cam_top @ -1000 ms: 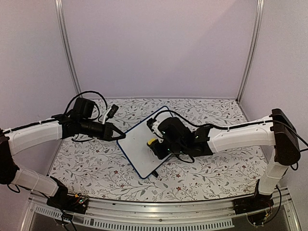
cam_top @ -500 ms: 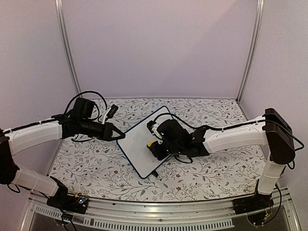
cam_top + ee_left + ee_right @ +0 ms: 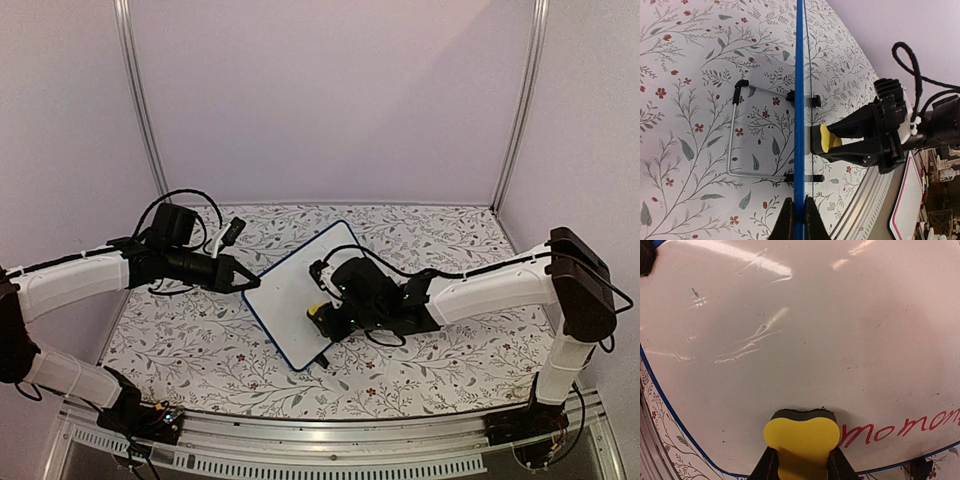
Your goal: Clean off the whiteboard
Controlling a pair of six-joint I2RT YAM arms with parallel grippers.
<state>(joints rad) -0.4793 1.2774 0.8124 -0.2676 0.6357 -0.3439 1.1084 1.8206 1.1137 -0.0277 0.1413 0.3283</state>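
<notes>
The red handwritten word (image 3: 900, 427) on the small white, dark-blue-framed whiteboard (image 3: 805, 340) runs off the right wrist picture's edge at one end and meets the small yellow eraser block (image 3: 801, 437) at the other, so it cannot be read whole. From above, the right gripper (image 3: 322, 316) covers the board's near right part, and writing there cannot be made out. The left wrist camera sees the board edge-on, its face hidden, the left gripper (image 3: 797, 210) cut off below.

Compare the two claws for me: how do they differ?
The left claw pinches the thin blue edge of the whiteboard; the right claw squeezes a yellow eraser. Left grips from the side, right presses onto the white face beside red writing. Both are shut on something.
</notes>
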